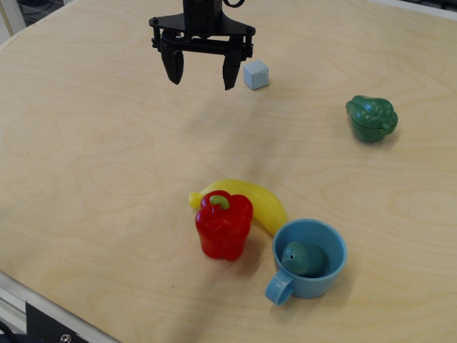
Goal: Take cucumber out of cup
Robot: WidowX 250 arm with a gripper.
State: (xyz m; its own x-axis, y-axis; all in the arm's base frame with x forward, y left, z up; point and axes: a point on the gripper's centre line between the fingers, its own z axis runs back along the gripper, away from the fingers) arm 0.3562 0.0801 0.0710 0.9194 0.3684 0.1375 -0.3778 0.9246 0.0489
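Gripper (201,70) hangs with fingers spread, holding nothing, just beside a pale cube (255,74); cucumber (302,258) sits inside the cup (323,282), well apart from it.

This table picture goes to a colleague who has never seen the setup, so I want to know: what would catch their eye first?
Probably the red toy pepper, the brightest thing, standing near the front beside a yellow banana. Just right of it a light blue cup holds a small teal cucumber. At the far edge the black tool hangs open above the wood, empty, next to a pale blue cube.
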